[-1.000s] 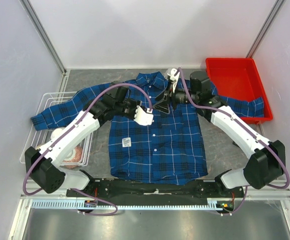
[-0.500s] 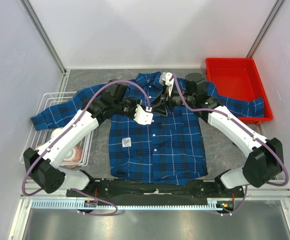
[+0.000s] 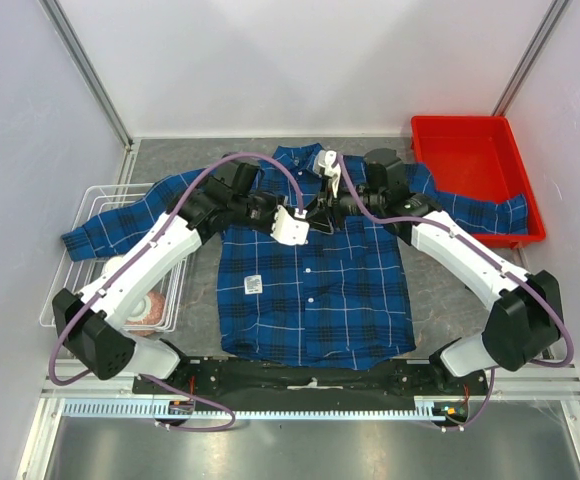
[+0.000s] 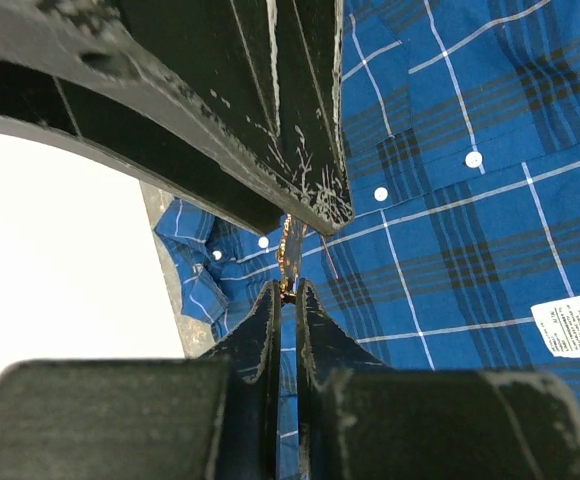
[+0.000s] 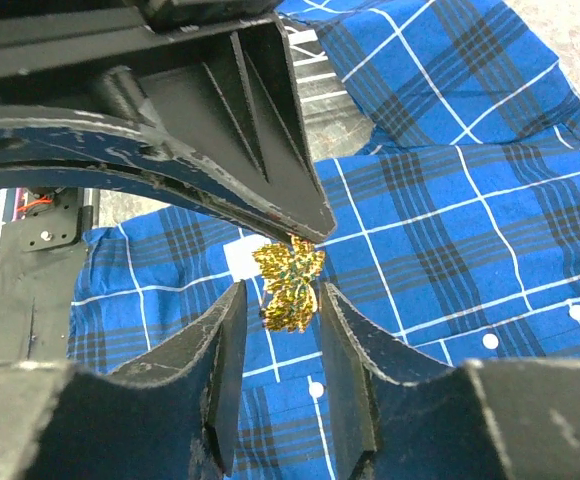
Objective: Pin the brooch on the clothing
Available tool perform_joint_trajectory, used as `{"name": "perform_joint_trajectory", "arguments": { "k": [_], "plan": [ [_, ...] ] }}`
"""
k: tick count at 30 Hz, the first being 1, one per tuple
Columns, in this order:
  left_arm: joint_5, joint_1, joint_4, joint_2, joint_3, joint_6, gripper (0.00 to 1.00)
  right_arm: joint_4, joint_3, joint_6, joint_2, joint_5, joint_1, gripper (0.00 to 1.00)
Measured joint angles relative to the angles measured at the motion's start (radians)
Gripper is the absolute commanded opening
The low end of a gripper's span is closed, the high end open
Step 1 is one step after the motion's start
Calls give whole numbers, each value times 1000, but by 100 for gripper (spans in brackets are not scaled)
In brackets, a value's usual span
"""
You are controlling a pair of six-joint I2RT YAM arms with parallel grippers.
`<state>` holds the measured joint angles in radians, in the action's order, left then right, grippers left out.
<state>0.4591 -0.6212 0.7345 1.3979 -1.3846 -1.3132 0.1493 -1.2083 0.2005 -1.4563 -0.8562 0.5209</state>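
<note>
The gold maple-leaf brooch [image 5: 288, 285] hangs in the air above the chest of the blue plaid shirt [image 3: 315, 290]. My left gripper [image 4: 288, 290] is shut on the brooch's edge, which shows edge-on [image 4: 287, 255] in the left wrist view. In the right wrist view the left gripper's fingers [image 5: 270, 170] reach in from above. My right gripper [image 5: 280, 300] is open, one finger on each side of the brooch. In the top view the left gripper [image 3: 313, 220] and the right gripper [image 3: 323, 212] meet tip to tip over the shirt's upper chest; the brooch is too small to make out there.
A white label [image 3: 253, 285] lies on the shirt front. A red tray [image 3: 475, 165] stands at the back right, under the shirt's right sleeve. A white wire basket [image 3: 90, 215] holding round things stands at the left under the other sleeve.
My right gripper has moved left and my left gripper slightly up and right, so the two now meet above the shirt's upper chest.
</note>
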Motion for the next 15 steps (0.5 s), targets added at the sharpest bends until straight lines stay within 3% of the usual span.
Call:
{"name": "perform_joint_trajectory", "arguments": {
  "k": [6, 15],
  "plan": [
    [17, 0, 20, 18, -20, 1, 7, 3, 0, 5, -13, 19, 5, 32],
    [26, 0, 39, 33, -31, 2, 7, 2, 0, -3, -18, 19, 7, 36]
  ]
}}
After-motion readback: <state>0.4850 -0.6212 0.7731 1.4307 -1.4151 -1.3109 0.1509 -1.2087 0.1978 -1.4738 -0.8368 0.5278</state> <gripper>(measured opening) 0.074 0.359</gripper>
